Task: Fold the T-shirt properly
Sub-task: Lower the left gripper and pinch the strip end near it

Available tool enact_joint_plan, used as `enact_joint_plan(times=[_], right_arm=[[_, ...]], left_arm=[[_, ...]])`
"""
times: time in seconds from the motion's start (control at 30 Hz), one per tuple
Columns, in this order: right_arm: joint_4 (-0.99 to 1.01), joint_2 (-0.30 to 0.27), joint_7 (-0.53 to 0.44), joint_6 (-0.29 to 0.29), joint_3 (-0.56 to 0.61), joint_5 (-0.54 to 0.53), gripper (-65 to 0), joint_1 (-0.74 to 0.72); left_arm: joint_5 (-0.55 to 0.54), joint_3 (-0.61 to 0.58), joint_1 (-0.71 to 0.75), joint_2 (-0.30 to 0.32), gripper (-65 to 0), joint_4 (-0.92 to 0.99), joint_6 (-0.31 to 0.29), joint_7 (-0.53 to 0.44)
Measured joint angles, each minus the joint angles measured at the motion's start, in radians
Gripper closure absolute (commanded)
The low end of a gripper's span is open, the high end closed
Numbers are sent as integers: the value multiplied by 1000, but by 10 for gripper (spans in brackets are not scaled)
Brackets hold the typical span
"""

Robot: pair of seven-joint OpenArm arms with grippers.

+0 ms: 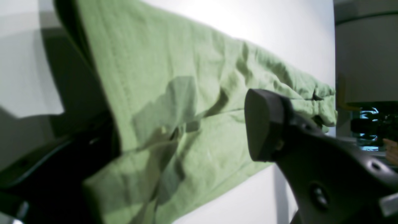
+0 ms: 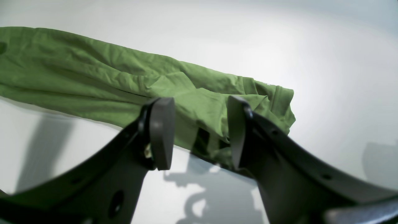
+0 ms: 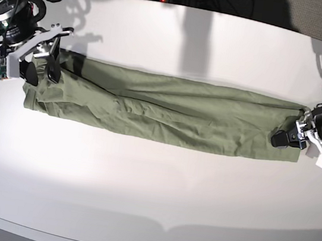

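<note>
The T-shirt (image 3: 162,112), folded into a long narrow band, stretches almost from the left edge to the right edge of the white worktop (image 3: 152,185), blocking any low pass across the middle. Bare surface lies open between the band and the front edge, and in a narrower strip toward the back edge. The right gripper (image 3: 42,72) occupies the band's left end; the left gripper (image 3: 287,138) crowds its right end.
</note>
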State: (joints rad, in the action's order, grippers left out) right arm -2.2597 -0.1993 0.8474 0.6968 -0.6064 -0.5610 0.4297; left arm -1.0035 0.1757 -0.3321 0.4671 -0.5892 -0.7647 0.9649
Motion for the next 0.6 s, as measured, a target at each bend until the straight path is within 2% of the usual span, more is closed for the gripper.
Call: enact_joint_plan(times=[0.1, 0.17, 0.23, 0.3, 0.5, 0.6], right_arm=[[0, 0, 0, 0, 0, 0, -276, 0], [0, 0, 0, 0, 0, 0, -276, 0], [0, 0, 0, 0, 0, 0, -276, 0], [0, 0, 0, 0, 0, 0, -276, 0], [0, 0, 0, 0, 0, 0, -276, 0], [0, 0, 0, 0, 0, 0, -276, 0]], left_arm=[[2, -1, 3, 26, -405, 0, -2, 26], [10, -1, 8, 44, -347, 0, -2, 33], [21, -1, 13, 51, -211, 3, 10, 33], [21, -2, 19, 54, -2, 9, 32, 43], [-87, -6, 31, 54, 0, 12, 51, 99], [-135, -9, 37, 54, 0, -27, 59, 194]])
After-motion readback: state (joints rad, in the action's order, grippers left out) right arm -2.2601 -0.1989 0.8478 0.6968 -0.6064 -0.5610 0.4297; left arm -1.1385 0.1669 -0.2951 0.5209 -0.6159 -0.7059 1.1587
